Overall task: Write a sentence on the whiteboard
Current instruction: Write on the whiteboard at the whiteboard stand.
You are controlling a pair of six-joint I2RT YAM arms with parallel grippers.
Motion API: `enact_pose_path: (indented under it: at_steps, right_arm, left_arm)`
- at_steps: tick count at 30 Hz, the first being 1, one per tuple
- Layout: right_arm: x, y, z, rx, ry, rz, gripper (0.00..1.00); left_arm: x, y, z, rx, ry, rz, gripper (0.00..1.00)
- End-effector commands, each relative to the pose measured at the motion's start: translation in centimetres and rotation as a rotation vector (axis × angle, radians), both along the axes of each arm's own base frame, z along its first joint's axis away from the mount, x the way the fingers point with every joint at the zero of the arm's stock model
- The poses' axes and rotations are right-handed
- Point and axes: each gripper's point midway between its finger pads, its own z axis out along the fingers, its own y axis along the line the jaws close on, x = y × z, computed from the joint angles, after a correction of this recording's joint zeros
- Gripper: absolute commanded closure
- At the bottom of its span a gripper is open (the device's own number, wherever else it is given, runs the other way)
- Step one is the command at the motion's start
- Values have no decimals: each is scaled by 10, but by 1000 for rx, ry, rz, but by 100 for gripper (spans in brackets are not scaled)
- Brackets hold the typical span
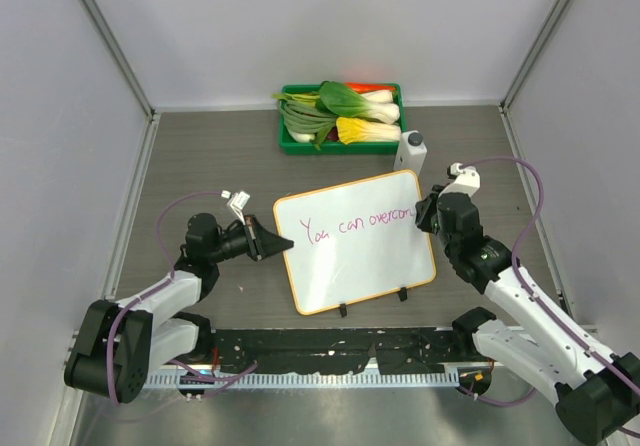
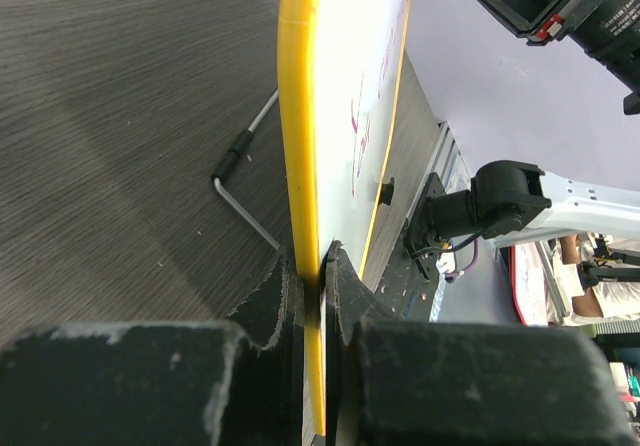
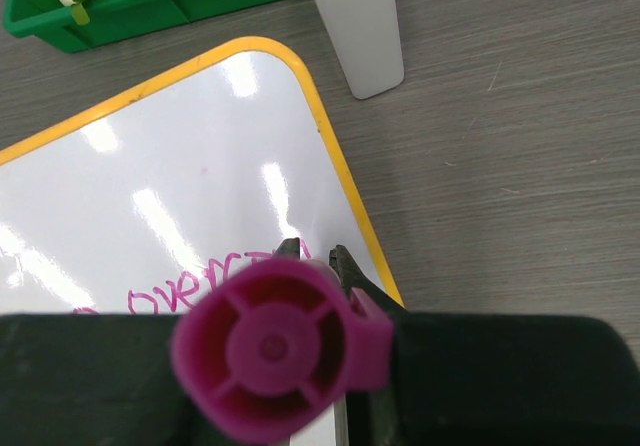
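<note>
Left gripper (image 1: 277, 246) clamps the whiteboard (image 1: 360, 266) at its nine o'clock edge, probably to steady it, while right gripper (image 1: 426, 212), closed on a marker (image 3: 280, 351), writes the sentence (image 1: 352, 225) near three o'clock.

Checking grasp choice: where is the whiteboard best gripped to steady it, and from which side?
The whiteboard's left rim, from the left, pinching front and back faces. It is a thin panel propped on a wire stand, so only an edge fits. That side is clear of the marker near the right rim. The left gripper clamps there.
</note>
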Motion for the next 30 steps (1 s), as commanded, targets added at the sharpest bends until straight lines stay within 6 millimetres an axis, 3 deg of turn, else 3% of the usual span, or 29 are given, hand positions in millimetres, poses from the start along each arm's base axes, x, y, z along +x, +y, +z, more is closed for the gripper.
enact_pose_path:
  at_steps: [1,14,30]
  right_arm:
    - [-6,-3,-1,11,-2,-1,99]
    - [-1,-8,46,53,-115,-36,99]
    - [10,-2,20,29,-59,-38,99]
  left_arm:
    - [10,6,-12,70,-54,40,100]
    - [11,6,-12,70,-53,40,100]
    - [10,6,-12,69,-50,40,100]
